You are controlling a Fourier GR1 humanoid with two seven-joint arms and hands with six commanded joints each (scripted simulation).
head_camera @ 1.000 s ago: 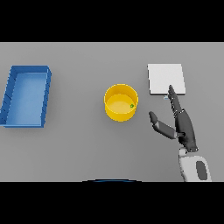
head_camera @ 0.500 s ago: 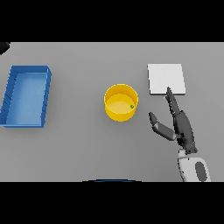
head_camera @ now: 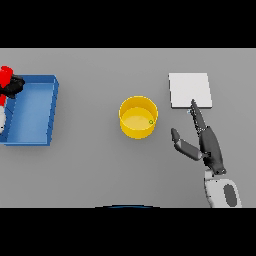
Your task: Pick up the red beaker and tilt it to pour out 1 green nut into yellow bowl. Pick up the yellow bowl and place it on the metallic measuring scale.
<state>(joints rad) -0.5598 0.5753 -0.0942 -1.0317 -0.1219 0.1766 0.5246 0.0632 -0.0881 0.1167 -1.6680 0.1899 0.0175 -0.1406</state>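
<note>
Head view: yellow bowl (head_camera: 138, 117) sat mid-table, a green nut (head_camera: 151, 122) inside at its 3 o'clock rim.

The right hand (head_camera: 207, 145) lay at the bowl's 4 o'clock, fingers straight, thumb spread, holding nothing, fingertips at the metallic measuring scale (head_camera: 189, 90). At 9 o'clock, above the blue tray (head_camera: 52, 107), the left hand (head_camera: 13, 85) gripped the red beaker (head_camera: 5, 76).

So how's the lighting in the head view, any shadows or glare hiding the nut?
Head view: lighting flat and even, no glare; the table shows no clear cast shadows. The green nut reads clearly inside the yellow bowl; the red beaker is cropped at the left edge.
</note>
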